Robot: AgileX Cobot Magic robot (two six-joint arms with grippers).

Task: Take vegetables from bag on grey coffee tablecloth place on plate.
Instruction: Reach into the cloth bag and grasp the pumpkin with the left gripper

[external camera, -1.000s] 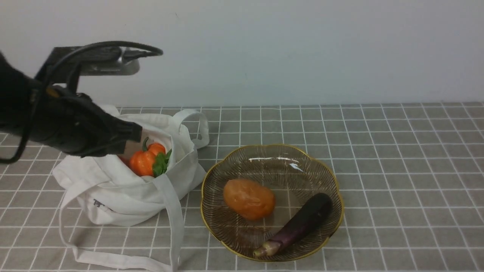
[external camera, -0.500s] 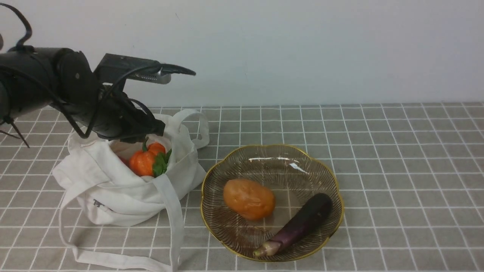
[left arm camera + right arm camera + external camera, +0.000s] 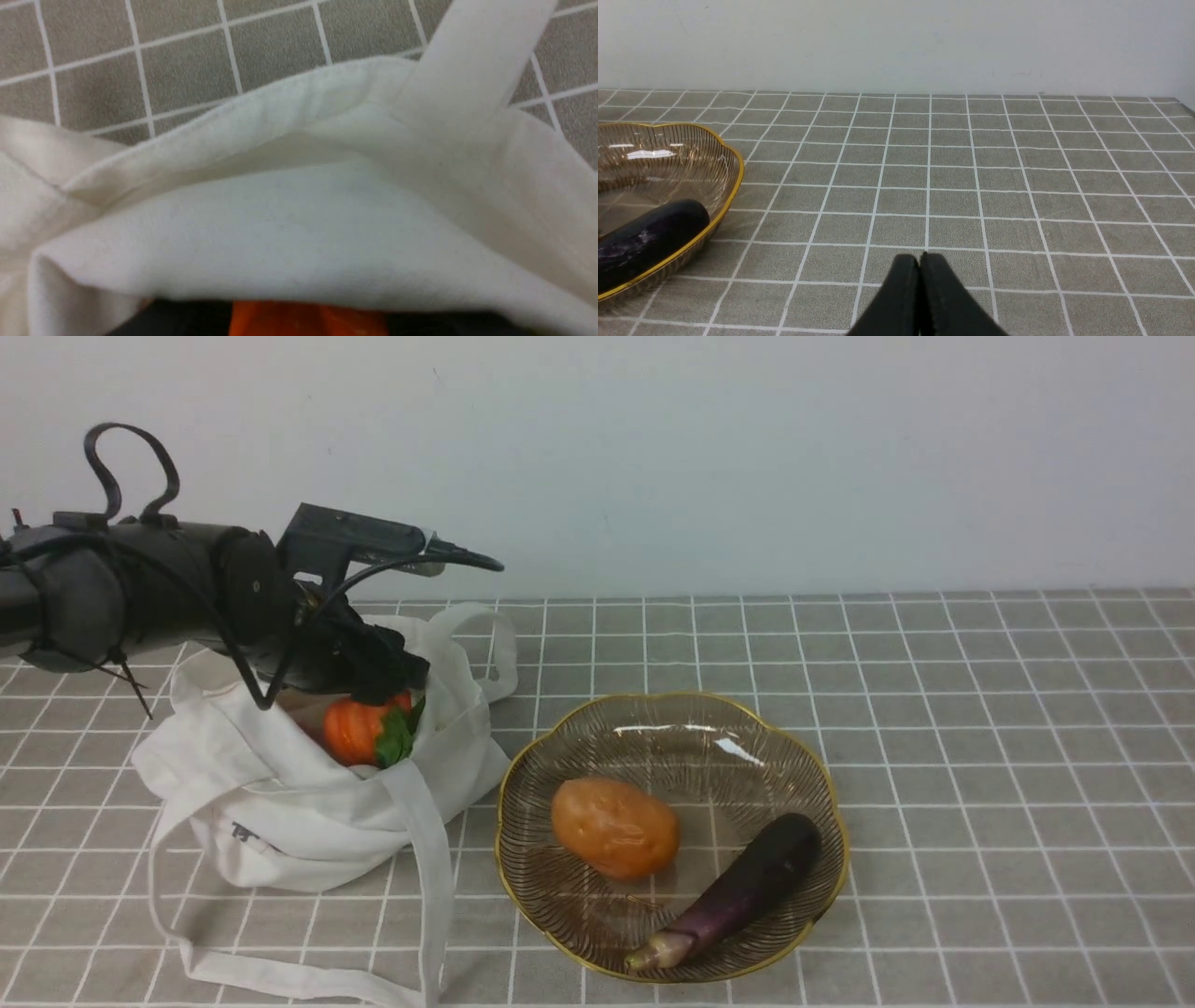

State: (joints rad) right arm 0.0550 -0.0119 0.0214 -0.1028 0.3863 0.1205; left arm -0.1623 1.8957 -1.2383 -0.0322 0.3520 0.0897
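The white bag lies open on the grey coffee tablecloth at the left. The orange pumpkin and a green sprig show in its mouth. My left gripper reaches into the bag and sits on top of the pumpkin. In the left wrist view the bag's wall fills the frame and dark fingers stand on either side of the pumpkin, jaws apart. The plate is right of the bag. My right gripper is shut and empty above the cloth.
The plate holds an orange potato-like vegetable and a purple eggplant. The bag's long straps trail over the cloth toward the front edge. A pale wall stands behind the table. The plate's rim and eggplant show in the right wrist view.
My left arm has swung right and down into the bag's mouth, and its gripper now covers the pumpkin's stem. The plate and its contents have not moved.
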